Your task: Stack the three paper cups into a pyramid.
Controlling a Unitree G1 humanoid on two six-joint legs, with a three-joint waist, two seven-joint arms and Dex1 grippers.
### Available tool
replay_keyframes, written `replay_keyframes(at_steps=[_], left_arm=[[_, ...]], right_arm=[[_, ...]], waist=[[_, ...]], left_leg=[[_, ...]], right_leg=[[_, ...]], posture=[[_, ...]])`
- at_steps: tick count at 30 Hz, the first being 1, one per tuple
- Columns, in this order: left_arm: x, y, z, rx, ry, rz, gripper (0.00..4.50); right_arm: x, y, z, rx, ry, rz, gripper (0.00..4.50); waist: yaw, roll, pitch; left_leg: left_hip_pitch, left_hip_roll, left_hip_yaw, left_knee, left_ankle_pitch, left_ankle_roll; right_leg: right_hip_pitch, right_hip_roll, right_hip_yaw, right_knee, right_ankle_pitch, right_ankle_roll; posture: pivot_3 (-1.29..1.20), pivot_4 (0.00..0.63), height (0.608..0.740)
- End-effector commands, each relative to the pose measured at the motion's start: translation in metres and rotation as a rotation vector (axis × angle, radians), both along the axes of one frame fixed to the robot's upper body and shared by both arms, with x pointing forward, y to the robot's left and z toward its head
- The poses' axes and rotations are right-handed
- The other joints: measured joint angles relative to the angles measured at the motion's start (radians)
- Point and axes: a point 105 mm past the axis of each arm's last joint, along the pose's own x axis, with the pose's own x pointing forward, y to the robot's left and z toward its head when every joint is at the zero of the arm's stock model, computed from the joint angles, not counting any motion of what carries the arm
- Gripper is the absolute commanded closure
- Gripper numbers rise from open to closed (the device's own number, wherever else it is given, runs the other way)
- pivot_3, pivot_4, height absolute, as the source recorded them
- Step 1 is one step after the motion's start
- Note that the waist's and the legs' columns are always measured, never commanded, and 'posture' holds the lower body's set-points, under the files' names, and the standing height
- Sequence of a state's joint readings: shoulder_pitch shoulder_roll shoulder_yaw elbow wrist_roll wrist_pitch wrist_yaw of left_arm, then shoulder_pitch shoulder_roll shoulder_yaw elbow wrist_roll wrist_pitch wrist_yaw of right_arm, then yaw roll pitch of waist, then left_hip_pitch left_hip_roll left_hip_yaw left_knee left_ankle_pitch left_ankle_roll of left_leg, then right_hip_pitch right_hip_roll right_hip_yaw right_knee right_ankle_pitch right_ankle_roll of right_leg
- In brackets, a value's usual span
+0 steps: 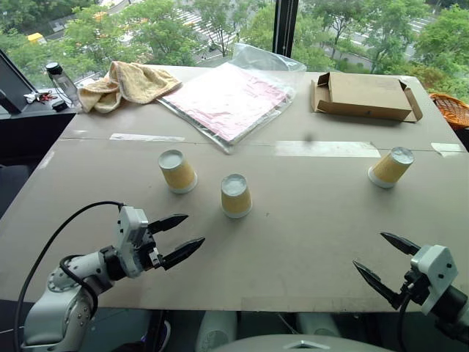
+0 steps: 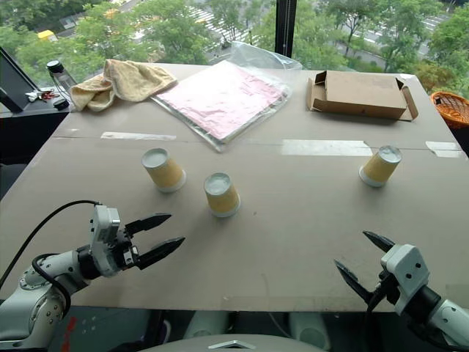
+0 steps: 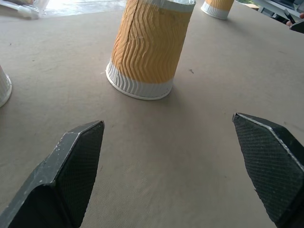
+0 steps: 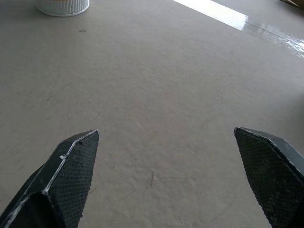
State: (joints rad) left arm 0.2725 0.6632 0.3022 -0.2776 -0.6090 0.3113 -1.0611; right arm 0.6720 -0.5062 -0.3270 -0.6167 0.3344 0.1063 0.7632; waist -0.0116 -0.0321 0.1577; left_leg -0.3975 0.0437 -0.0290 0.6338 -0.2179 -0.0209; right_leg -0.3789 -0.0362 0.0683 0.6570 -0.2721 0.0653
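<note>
Three paper cups stand upside down and apart on the brown table (image 1: 293, 249). The left cup (image 1: 177, 171) and the middle cup (image 1: 236, 195) are close together; the right cup (image 1: 390, 167) is far off to the right. My left gripper (image 1: 195, 228) hovers open near the table's front left, pointing at the middle cup (image 3: 149, 47), a short way from it. My right gripper (image 1: 368, 248) is open at the front right, over bare table, nothing between its fingers. The right wrist view catches one cup's rim (image 4: 62, 5) far ahead.
At the back lie a plastic bag of pink sheets (image 1: 227, 99), an open cardboard box (image 1: 364, 95), a tan towel (image 1: 128, 84) and a bottle (image 1: 62, 82). An orange basket (image 1: 451, 108) sits past the right edge. Strips of tape (image 1: 326, 149) cross the table.
</note>
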Motion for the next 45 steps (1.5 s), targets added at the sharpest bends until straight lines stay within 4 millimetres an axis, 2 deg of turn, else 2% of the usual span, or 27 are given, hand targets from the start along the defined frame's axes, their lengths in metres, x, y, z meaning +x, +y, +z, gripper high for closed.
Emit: replay_keyframes(at_steps=[1,4,9,14,22,27,28,31,36,40,43,45], left_arm=[[0.009,-0.007,0.013,0.001,-0.066,-0.013,0.05],[0.025,-0.018,0.029,-0.016,-0.138,-0.032,0.05],[0.043,-0.034,0.035,-0.010,-0.174,-0.064,0.05],[0.057,-0.047,0.033,0.012,-0.198,-0.103,0.05],[0.076,-0.063,0.024,0.032,-0.215,-0.161,0.05],[0.086,-0.075,0.022,0.018,-0.230,-0.219,2.26],[0.086,-0.077,0.023,0.013,-0.232,-0.234,2.55],[0.089,-0.084,0.029,-0.005,-0.250,-0.271,2.55],[0.097,-0.119,0.050,-0.065,-0.283,-0.372,2.55],[0.103,-0.150,0.059,-0.085,-0.302,-0.442,2.55],[0.104,-0.179,0.055,-0.065,-0.311,-0.522,2.55],[0.106,-0.186,0.051,-0.049,-0.309,-0.530,2.55]], right_arm=[[0.002,0.014,0.016,0.063,-0.068,0.050,0.00],[0.000,0.038,0.037,0.163,-0.126,0.166,0.00],[-0.017,0.068,0.061,0.196,-0.159,0.408,0.00],[-0.024,0.077,0.071,0.175,-0.158,0.483,0.00],[-0.026,0.080,0.074,0.164,-0.165,0.459,0.00],[-0.028,0.076,0.070,0.151,-0.161,0.401,0.00],[-0.029,0.077,0.070,0.151,-0.161,0.390,0.00],[-0.031,0.077,0.069,0.148,-0.164,0.359,0.00],[-0.034,0.078,0.065,0.154,-0.160,0.312,0.00],[-0.035,0.076,0.064,0.149,-0.172,0.263,0.00],[-0.035,0.071,0.061,0.128,-0.177,0.200,0.00],[-0.035,0.067,0.061,0.107,-0.193,0.160,0.00]], waist=[[0.001,0.000,0.000],[0.006,0.001,0.001],[0.000,0.002,0.000],[0.001,0.002,0.000],[0.001,0.001,-0.001],[0.003,0.001,-0.001],[0.002,0.001,-0.001],[0.001,0.001,-0.001],[0.010,0.001,-0.001],[0.008,0.000,-0.001],[0.005,0.000,-0.001],[0.004,0.000,-0.001]], left_leg=[[0.000,0.000,0.000,0.000,0.000,0.000],[0.000,0.000,-0.001,0.000,0.000,0.000],[-0.001,0.000,0.000,0.000,0.000,0.000],[-0.001,-0.001,-0.001,0.000,0.000,0.001],[-0.001,-0.001,-0.002,0.000,0.000,0.001],[-0.002,-0.001,-0.003,0.000,0.000,0.001],[-0.002,-0.001,-0.002,0.000,0.000,0.001],[-0.002,-0.001,-0.002,0.000,0.000,0.001],[-0.003,-0.002,-0.003,0.001,0.000,0.001],[-0.003,-0.002,-0.003,0.002,0.000,0.001],[-0.003,-0.002,-0.004,0.001,0.000,0.001],[-0.003,-0.002,-0.004,0.001,0.000,0.001]], right_leg=[[0.000,0.000,0.000,0.000,0.000,0.000],[0.000,0.000,-0.001,0.000,0.000,0.000],[0.000,0.001,-0.001,0.000,0.000,-0.001],[0.000,0.002,-0.002,0.000,0.001,-0.002],[0.001,0.002,-0.002,0.000,0.000,0.000],[0.001,0.002,-0.003,0.000,0.001,-0.001],[0.001,0.002,-0.003,0.000,0.001,-0.001],[0.001,0.002,-0.002,0.000,0.001,-0.001],[0.001,0.002,-0.003,0.000,0.000,0.001],[0.001,0.002,-0.002,0.000,0.000,0.001],[0.001,0.003,-0.002,0.000,0.000,0.001],[0.001,0.003,-0.003,0.000,0.000,0.001]], posture=[[0.00,0.150,0.740],[0.00,0.150,0.740],[0.00,0.150,0.740],[0.00,0.150,0.740],[0.00,0.150,0.740],[0.00,0.150,0.740],[0.00,0.150,0.740],[0.00,0.150,0.740],[0.00,0.150,0.740],[0.00,0.150,0.740],[0.00,0.150,0.740],[0.00,0.150,0.740]])
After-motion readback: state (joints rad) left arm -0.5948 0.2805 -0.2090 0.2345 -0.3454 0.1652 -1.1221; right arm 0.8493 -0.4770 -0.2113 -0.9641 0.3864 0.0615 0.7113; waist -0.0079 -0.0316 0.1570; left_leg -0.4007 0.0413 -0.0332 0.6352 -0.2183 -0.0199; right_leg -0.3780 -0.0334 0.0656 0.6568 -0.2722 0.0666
